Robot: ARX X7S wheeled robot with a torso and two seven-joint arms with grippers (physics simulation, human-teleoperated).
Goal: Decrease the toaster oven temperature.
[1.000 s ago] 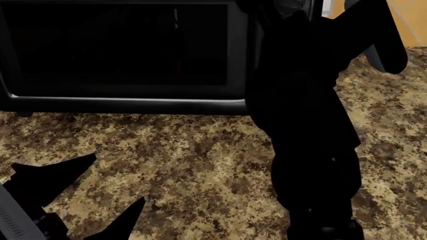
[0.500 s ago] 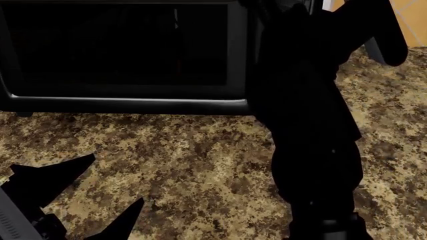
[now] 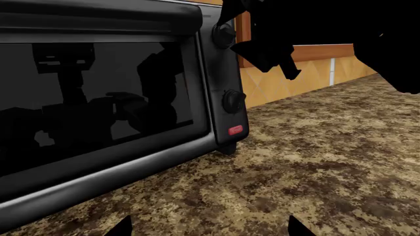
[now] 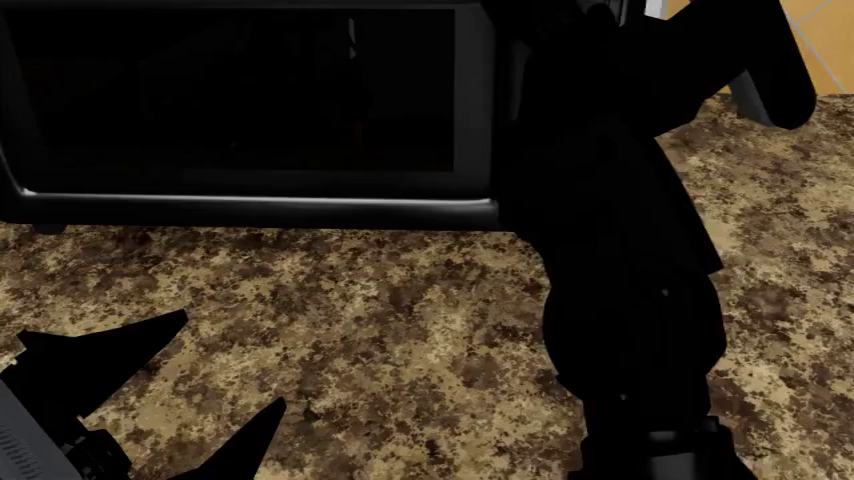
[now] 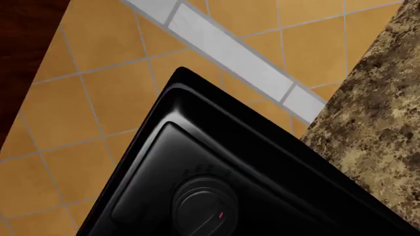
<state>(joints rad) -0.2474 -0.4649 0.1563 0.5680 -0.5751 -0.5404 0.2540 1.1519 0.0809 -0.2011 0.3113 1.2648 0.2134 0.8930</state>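
Speckled brown granite makes up the surface [image 4: 400, 320], and on it we see the toaster oven [image 4: 240, 110] standing at the far side, filling the head view from ten to twelve o'clock, its dark glass door [image 3: 92, 98] shut and facing us. Down its control strip, in the left wrist view, sit an upper knob [image 3: 223, 34], a lower knob [image 3: 233, 101] and a small red button [image 3: 235, 130] beneath them. Our right arm [image 4: 627, 250] rises as a black mass at three o'clock in the head view and reaches up to that strip; its tool [image 3: 266, 46] hangs just beside the upper knob, though we cannot tell how far its jaws stand apart or whether they touch it. The right wrist view looks closely onto a knob [image 5: 204, 206] with a red mark, against orange wall tiles [image 5: 85, 98]. Our left tool [image 4: 174, 400] rests low at seven o'clock, fingers spread wide and holding nothing.
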